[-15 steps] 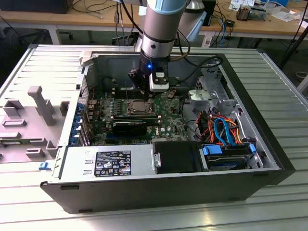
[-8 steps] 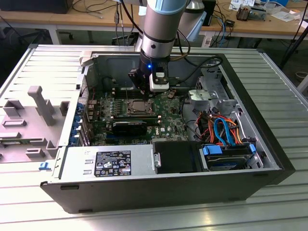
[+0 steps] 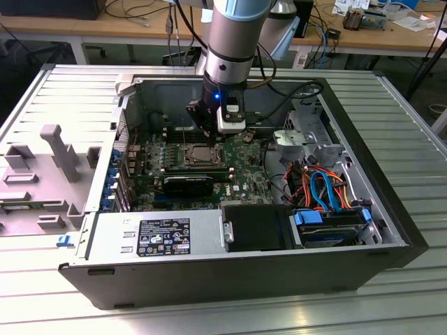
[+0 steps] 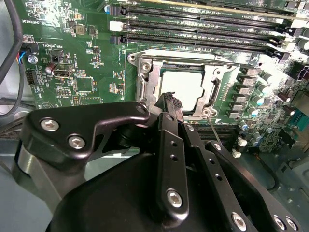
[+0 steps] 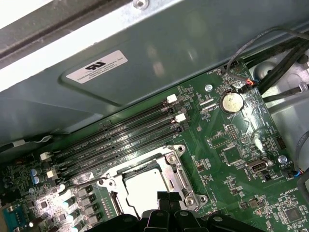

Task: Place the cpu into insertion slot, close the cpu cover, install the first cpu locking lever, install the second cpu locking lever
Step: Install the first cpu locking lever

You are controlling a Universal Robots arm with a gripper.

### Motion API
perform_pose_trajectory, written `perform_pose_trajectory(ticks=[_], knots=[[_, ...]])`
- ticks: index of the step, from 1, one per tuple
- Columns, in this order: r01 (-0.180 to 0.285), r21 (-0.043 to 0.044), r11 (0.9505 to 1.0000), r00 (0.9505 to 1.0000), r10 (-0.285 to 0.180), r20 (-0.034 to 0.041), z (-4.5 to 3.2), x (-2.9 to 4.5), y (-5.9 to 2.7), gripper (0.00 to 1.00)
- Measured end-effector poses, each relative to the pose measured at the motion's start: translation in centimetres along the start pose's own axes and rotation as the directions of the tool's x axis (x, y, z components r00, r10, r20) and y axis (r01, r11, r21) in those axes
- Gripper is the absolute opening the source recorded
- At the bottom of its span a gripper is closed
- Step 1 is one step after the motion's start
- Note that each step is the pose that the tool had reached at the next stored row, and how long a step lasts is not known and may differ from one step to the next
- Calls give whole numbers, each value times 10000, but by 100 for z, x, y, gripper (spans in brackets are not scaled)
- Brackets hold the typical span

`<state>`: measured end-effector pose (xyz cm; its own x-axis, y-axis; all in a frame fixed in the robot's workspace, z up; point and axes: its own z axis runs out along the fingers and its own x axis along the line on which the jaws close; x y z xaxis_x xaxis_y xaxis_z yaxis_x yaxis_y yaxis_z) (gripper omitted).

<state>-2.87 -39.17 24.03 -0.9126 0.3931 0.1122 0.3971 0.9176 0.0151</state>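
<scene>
Gripper (image 4: pixel 170 104): I saw the fingers pressed together, nothing between them, tips just short of the socket's near edge.
Cpu (image 4: pixel 182 86): I read it as seated flat in the insertion slot (image 4: pixel 145 84), silvery top up, directly ahead of the fingertips.
Cpu cover (image 4: pixel 208 82): appeared down around the chip.
Axis: square part, no long axis; edges parallel to the 4 memory slots (image 4: pixel 193 24).
Lever (image 4: pixel 215 133): 1 thin wire beside the fingers.

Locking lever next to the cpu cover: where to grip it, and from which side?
Grip the locking lever on its free thin rod, coming from above with the pinch set across it. It is a slim wire running out beside the cpu cover, so probably only a crosswise pinch will hold it.
</scene>
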Motion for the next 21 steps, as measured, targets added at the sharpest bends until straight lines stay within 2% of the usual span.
perform_pose_trajectory(ticks=[21], knots=[[184,13,9998,9998,-184,-6,0,-1,-1,11]])
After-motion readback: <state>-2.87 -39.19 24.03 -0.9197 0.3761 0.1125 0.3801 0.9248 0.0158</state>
